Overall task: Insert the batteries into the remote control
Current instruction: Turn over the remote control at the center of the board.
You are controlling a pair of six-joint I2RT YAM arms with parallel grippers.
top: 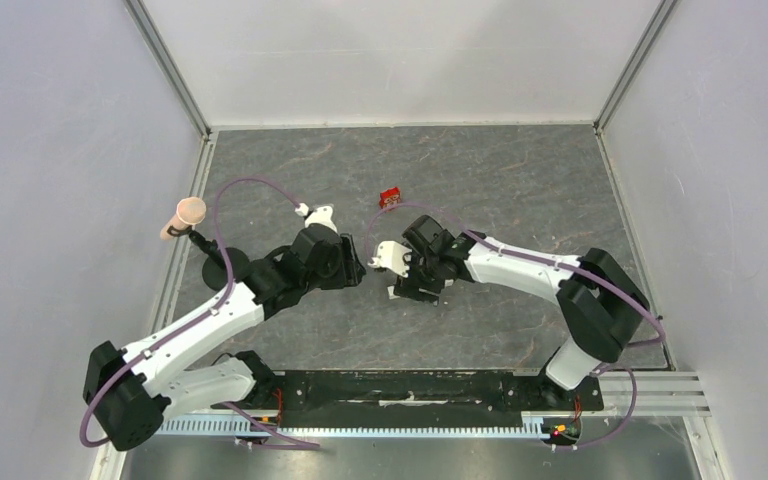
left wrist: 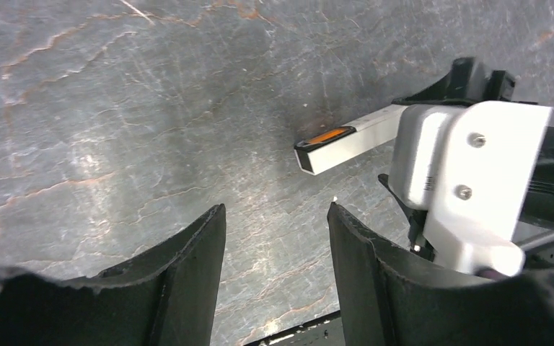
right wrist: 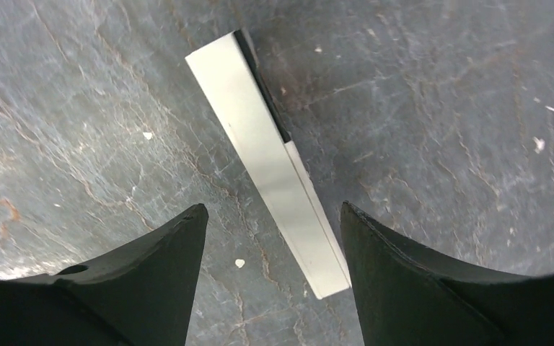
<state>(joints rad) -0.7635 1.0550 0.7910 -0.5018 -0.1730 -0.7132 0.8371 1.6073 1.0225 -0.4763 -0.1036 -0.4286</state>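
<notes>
1. White rectangular plastic remote control (right wrist: 256, 144) lies on the grey marbled table (right wrist: 440, 108), untouched between the right gripper's (right wrist: 274, 207) spread jaws.
2. Left gripper (left wrist: 275, 207) gapes, empty.
3. Probably light, rigid, slippery: pinch its long edges.

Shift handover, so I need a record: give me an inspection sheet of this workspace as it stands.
Surface: dark marbled table, pale specks.
Job's things: remote control sits inside the right pincer; one orange battery in its recess; second not seen.
Clutter: small red box far centre; peach cylinder at left edge.
Pincers: left pincer open, empty; right open, astride the remote.
Cables: purple cables loop along both arms.
Surroundings: grey walls; metal framing round the table, black strip and toothed rail along the front.
</notes>
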